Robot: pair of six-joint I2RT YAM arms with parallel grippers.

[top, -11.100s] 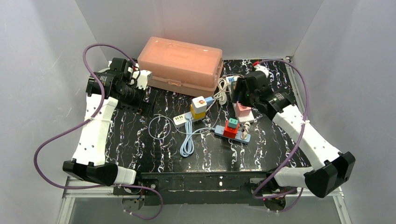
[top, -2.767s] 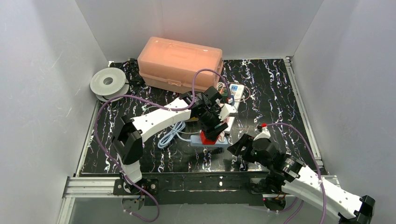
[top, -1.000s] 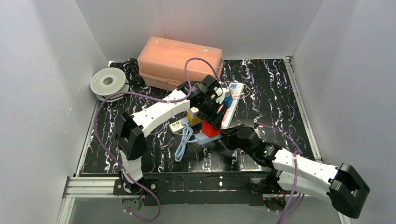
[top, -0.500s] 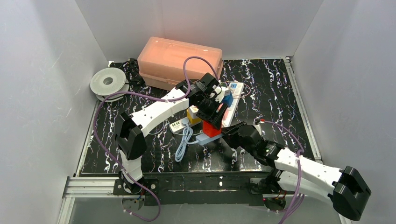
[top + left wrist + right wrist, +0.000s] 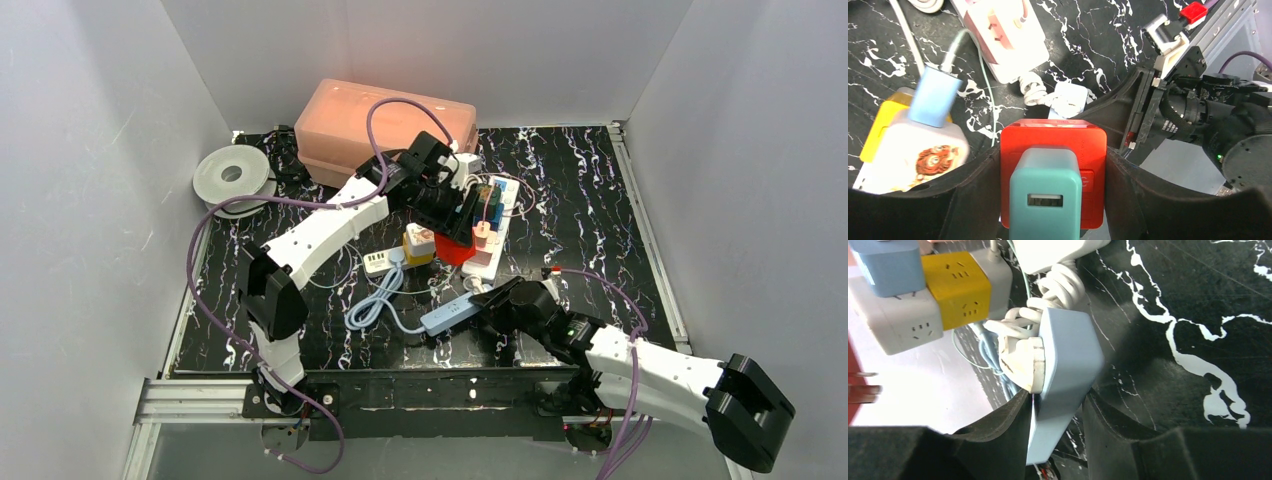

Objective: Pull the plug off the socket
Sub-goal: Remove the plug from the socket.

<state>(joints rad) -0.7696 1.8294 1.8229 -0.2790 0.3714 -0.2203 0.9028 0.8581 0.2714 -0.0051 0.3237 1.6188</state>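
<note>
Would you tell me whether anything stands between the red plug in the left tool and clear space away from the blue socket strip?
Nothing visible does. The red plug, gripped by the left tool, is apart from the blue socket strip the right tool holds.

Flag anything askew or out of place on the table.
Blue power strip lies diagonal near the front edge, one end pinched in the right claw, a white cord bundle pressed against its side. Red adapter with teal charger sits in the left claw, off the strip. No damage visible.
</note>
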